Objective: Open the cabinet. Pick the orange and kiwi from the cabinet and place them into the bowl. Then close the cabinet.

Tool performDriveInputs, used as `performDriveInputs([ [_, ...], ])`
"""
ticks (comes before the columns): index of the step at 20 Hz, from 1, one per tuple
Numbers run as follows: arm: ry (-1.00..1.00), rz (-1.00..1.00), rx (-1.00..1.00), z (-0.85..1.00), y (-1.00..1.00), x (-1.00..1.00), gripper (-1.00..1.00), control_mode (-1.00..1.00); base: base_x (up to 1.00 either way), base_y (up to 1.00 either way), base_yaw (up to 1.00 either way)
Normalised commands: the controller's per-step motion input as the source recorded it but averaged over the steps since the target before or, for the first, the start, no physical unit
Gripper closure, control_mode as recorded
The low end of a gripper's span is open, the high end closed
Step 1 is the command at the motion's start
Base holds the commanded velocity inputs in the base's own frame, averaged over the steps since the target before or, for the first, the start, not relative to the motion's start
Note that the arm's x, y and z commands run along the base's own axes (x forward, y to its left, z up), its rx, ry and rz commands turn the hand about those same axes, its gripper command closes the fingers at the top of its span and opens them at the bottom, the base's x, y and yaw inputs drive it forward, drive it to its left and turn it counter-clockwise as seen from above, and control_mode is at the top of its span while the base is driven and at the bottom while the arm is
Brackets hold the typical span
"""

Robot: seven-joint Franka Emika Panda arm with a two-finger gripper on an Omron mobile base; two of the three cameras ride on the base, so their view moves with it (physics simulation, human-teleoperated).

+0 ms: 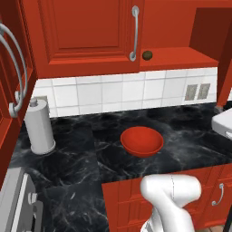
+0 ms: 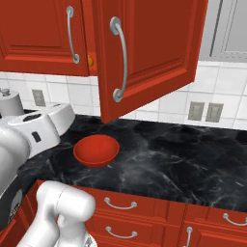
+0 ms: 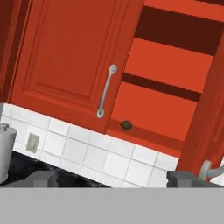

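Two cameras sit behind the arm, left and right, both looking forward and down over the black marble counter (image 1: 181, 145). They share the red bowl (image 1: 142, 140), the white tiled wall and the red cabinet (image 1: 86, 31) above. The hand camera looks upward, tilted, closer to the cabinet's open right half and its shelves.

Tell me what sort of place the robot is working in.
A home-style kitchen, rendered: red wooden wall cabinet over a white tiled backsplash, a black marble counter carrying a glossy red bowl, and a paper towel roll on its stand.
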Motion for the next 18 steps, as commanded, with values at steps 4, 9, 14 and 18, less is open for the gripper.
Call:
performDriveInputs([
  [4, -0.09, -0.55, -0.09, 0.0, 0.42, 0.78, -1.0, -1.0, 0.0, 0.0, 0.0],
  [9, 0.0, -0.59, -0.02, -0.09, 0.08, 1.0, -1.0, -1.0, 0.0, 0.0, 0.0],
  [14, 0.0, -0.35, 0.0, -0.1, -0.03, 1.0, -1.0, -1.0, 0.0, 0.0, 0.0],
  [18, 0.0, -0.21, 0.0, -0.07, -0.33, 1.0, -1.0, -1.0, 0.0, 0.0, 0.0],
])
